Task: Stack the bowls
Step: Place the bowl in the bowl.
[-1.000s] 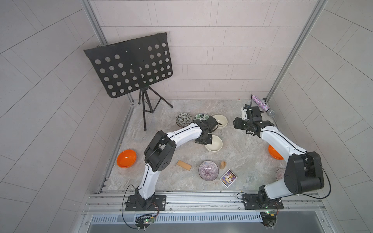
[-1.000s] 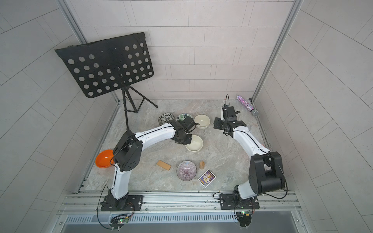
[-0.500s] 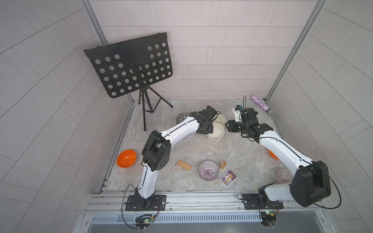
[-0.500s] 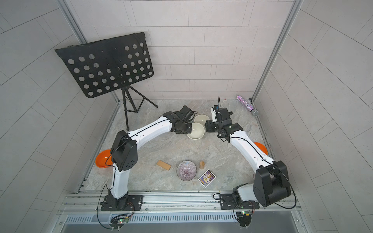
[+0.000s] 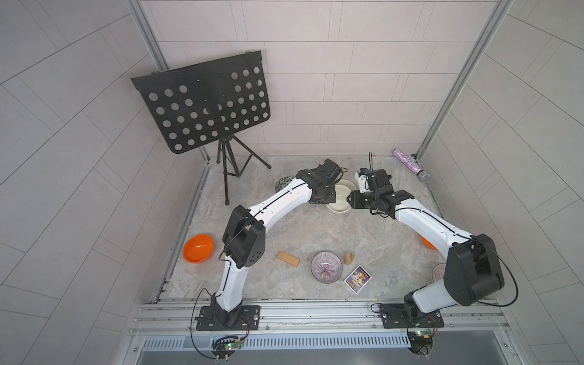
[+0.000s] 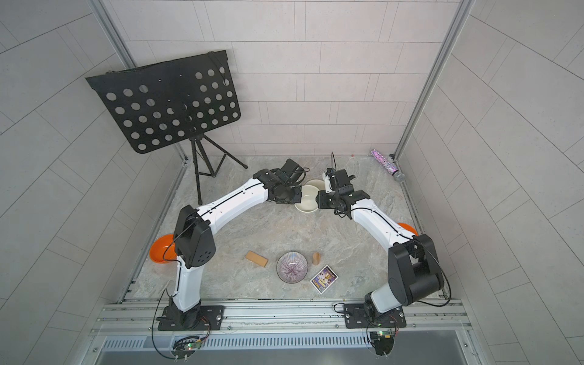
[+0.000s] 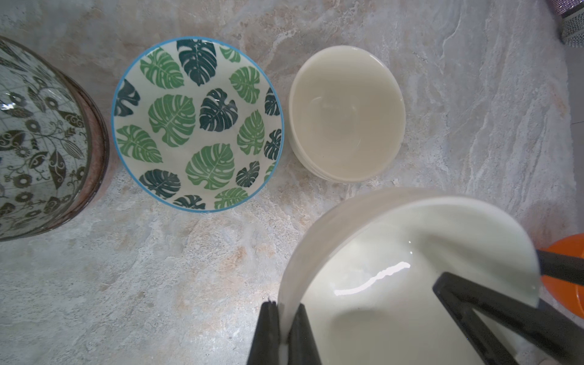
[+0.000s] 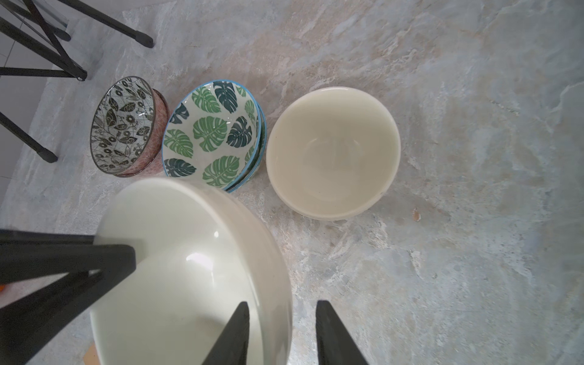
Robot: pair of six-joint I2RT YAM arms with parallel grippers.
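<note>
pinching rim of cream bowl with clenched left gripper, near second cream bowl on table. straddling opposite rim with right gripper, jaws apart, outer one clear of wall. green leaf bowl next over.

The table lies bare beside the cream bowl; the leaf bowl crowds its other side, and the held bowl hangs near.
</note>
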